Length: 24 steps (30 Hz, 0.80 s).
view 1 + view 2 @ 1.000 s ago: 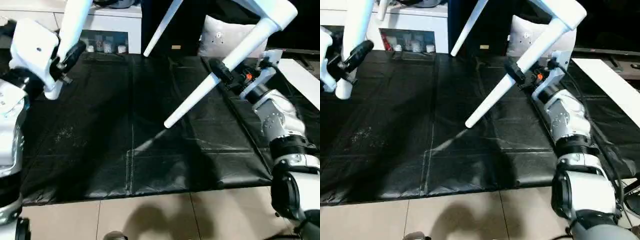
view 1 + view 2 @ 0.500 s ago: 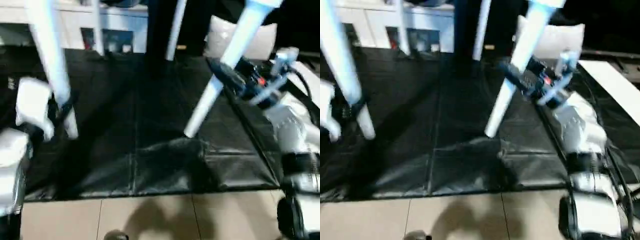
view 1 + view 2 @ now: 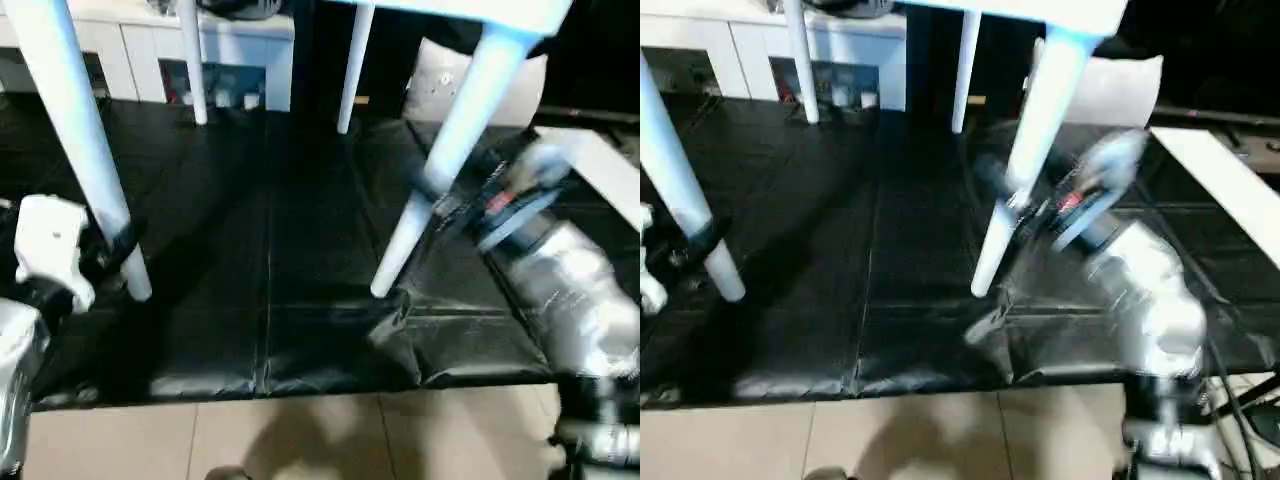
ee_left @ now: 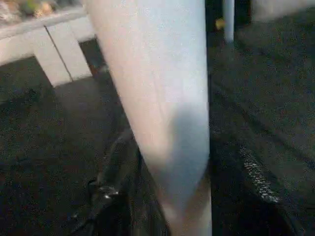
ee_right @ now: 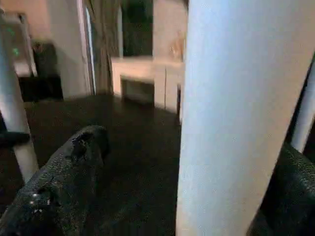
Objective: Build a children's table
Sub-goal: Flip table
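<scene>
The children's table stands upright on the black mat (image 3: 270,250), its white tabletop (image 3: 470,10) at the picture's top. Its front-left leg (image 3: 85,130) and front-right leg (image 3: 440,170) are nearest me; two back legs (image 3: 190,60) stand behind. My left gripper (image 3: 118,245) is around the front-left leg just above its foot, and that leg (image 4: 167,98) looms close in the left wrist view. My right gripper (image 3: 430,195) stands open around the front-right leg (image 5: 231,123), with a gap between one finger (image 5: 64,177) and the leg.
The mat is wrinkled and lifted by the front-right foot (image 3: 395,320). A white cabinet (image 3: 240,40) stands behind, a pale cushion (image 3: 440,85) at the back right, a white board (image 3: 600,165) at the right. Tiled floor (image 3: 300,440) lies in front.
The table has swung from tilted, legs slanting down to the left, to upright with its feet on the mat. Both arms came down with the legs, and the mat wrinkled.
</scene>
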{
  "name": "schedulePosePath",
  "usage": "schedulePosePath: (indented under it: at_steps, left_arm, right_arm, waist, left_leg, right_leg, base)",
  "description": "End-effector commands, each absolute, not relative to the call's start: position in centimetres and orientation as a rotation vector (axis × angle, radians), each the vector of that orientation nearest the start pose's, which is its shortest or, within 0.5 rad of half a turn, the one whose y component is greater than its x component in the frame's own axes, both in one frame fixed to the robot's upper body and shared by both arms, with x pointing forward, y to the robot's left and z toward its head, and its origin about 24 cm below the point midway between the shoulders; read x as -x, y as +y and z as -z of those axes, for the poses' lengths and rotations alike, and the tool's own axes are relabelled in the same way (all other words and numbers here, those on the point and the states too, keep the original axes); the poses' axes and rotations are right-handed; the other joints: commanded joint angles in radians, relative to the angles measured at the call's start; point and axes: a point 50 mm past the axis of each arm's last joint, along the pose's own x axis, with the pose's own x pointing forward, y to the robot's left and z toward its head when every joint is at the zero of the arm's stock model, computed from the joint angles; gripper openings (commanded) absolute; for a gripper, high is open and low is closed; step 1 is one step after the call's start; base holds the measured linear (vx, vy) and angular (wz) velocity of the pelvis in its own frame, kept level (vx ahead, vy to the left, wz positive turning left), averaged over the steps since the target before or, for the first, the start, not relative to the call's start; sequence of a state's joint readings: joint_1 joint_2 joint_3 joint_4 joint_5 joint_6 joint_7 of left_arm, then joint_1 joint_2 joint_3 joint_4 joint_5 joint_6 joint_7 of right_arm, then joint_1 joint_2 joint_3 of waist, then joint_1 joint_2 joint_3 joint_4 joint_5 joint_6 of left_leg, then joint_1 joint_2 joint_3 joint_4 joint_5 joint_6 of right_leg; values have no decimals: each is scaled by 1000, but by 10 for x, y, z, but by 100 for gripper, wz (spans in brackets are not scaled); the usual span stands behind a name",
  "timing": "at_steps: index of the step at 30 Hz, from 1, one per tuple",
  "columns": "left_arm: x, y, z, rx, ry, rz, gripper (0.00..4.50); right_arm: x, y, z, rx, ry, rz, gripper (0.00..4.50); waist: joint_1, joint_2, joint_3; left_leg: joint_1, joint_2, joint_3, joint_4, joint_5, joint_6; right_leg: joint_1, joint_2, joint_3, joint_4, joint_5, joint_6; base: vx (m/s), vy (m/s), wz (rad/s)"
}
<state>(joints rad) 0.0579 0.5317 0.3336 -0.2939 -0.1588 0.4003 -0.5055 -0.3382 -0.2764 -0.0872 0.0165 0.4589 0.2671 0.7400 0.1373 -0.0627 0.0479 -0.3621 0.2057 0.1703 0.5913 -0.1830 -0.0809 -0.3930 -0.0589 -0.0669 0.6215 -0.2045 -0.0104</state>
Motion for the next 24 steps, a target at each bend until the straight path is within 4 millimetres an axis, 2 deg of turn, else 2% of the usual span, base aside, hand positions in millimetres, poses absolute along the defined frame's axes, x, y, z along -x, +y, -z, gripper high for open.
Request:
schedulePosePath:
  at_steps: [1,2,4,5,6,8,10,11,12,13,14,15,16,17,18,19,20,21,22,23,24]
  left_arm:
    - [-215,274,-110,-284,148,240,261]
    - [-209,276,-110,-269,137,232,267]
    - [-203,277,-110,-252,127,233,292]
    - [-186,277,-108,-193,93,244,302]
    - [-185,277,-108,-189,90,245,302]
    - [-173,271,-105,-124,65,244,304]
    - [-167,260,-103,-68,56,263,304]
    - [-165,252,-103,-26,55,275,304]
    - [-164,240,-102,13,64,301,304]
    - [-164,230,-101,45,68,319,304]
    - [-165,221,-101,75,66,324,304]
    - [-173,209,-98,108,60,314,304]
    - [-173,209,-98,108,60,314,304]
    - [-180,201,-93,114,71,311,304]
    - [-185,198,-88,121,90,311,304]
    - [-188,198,-84,112,104,300,304]
    - [-196,200,-77,89,117,278,304]
    - [-201,202,-75,65,121,262,304]
    - [-207,203,-73,52,117,254,304]
    - [-209,202,-74,52,114,255,304]
    - [-214,199,-76,52,101,273,304]
  right_arm:
    - [-290,-174,-119,-161,-136,-734,450]
    - [-285,-179,-116,-179,-135,-717,450]
    - [-280,-182,-113,-195,-134,-705,450]
    - [-264,-189,-104,-200,-123,-669,450]
    - [-263,-189,-103,-200,-122,-667,450]
    - [-245,-195,-97,-188,-119,-628,450]
    - [-235,-198,-96,-198,-120,-601,450]
    - [-230,-198,-94,-210,-100,-582,450]
    - [-223,-197,-93,-210,-83,-579,450]
    - [-217,-195,-91,-214,-68,-576,450]
    - [-212,-193,-90,-221,-53,-570,450]
    - [-205,-187,-88,-247,-25,-550,450]
    - [-205,-187,-88,-247,-25,-550,450]
    - [-203,-178,-85,-255,7,-540,450]
    - [-202,-171,-82,-257,36,-537,450]
    - [-203,-167,-79,-253,59,-526,450]
    - [-208,-162,-74,-236,87,-511,450]
    - [-212,-159,-72,-222,91,-510,450]
    - [-215,-155,-70,-199,98,-508,450]
    - [-216,-153,-70,-191,100,-511,450]
    - [-217,-149,-69,-174,103,-538,450]
  waist:
    - [-9,30,-46]
    - [-6,33,-43]
    - [-6,30,-43]
    - [-2,33,-39]
    - [0,29,-41]
    - [0,30,-36]
    - [1,36,-32]
    - [0,32,-28]
    - [0,32,-25]
    - [1,42,-24]
    - [-1,41,-18]
    - [-1,51,-16]
    - [-3,42,-10]
    - [-6,49,-8]
    - [-13,48,-9]
    - [-14,48,-8]
    - [-33,55,-9]
    - [-39,54,-10]
    - [-46,58,-18]
    - [-49,66,-14]
    - [-61,72,-21]
  left_leg:
    - [22,30,-17,-88,-367,-47]
    - [18,34,-17,-92,-364,-45]
    - [18,32,-13,-92,-358,-31]
    - [13,31,-14,-93,-348,-25]
    - [10,33,-13,-94,-340,-21]
    - [11,31,-11,-96,-345,-9]
    - [11,33,-12,-97,-355,-7]
    - [10,35,-12,-99,-375,-6]
    - [10,34,-13,-100,-390,-6]
    - [15,33,-14,-100,-416,-10]
    - [16,32,-16,-101,-440,-13]
    - [19,31,-18,-101,-464,-18]
    - [29,26,-18,-97,-495,-20]
    - [32,19,-21,-95,-511,-23]
    - [34,12,-23,-89,-505,-29]
    - [38,9,-23,-86,-499,-30]
    - [33,4,-28,-90,-482,-34]
    - [30,4,-29,-92,-481,-35]
    - [27,7,-34,-98,-469,-35]
    - [30,12,-39,-102,-492,-35]
    - [22,20,-48,-108,-503,-33]
  right_leg:
    - [22,-74,53,-95,-335,-93]
    - [23,-73,52,-95,-305,-103]
    - [24,-68,53,-94,-264,-116]
    - [26,-71,54,-96,-265,-114]
    - [31,-74,55,-97,-256,-113]
    - [28,-71,54,-103,-280,-104]
    - [27,-71,55,-106,-312,-92]
    - [25,-72,56,-110,-346,-85]
    - [24,-71,55,-113,-378,-78]
    - [20,-70,55,-120,-423,-63]
    - [18,-70,55,-127,-474,-42]
    - [15,-69,53,-130,-508,-34]
    - [6,-69,48,-145,-590,-4]
    - [6,-70,44,-154,-646,13]
    - [9,-71,37,-167,-716,48]
    - [6,-70,34,-175,-740,61]
    - [19,-68,19,-181,-737,77]
    - [24,-67,14,-185,-732,84]
    - [37,-71,12,-176,-685,80]
    - [36,-72,7,-178,-674,67]
    - [51,-79,5,-169,-589,34]
  base:
    - [0,0,0]
    - [0,0,0]
    - [0,0,0]
    - [0,0,0]
    - [0,0,0]
    - [0,0,0]
    - [0,0,0]
    - [0,0,0]
    - [0,0,0]
    - [0,0,0]
    - [0,0,0]
    - [0,0,0]
    - [0,0,0]
    - [0,0,0]
    - [0,0,0]
    - [-51,-4,-3]
    - [0,0,0]
    - [0,0,0]
    - [0,0,0]
    - [0,0,0]
    - [0,0,0]
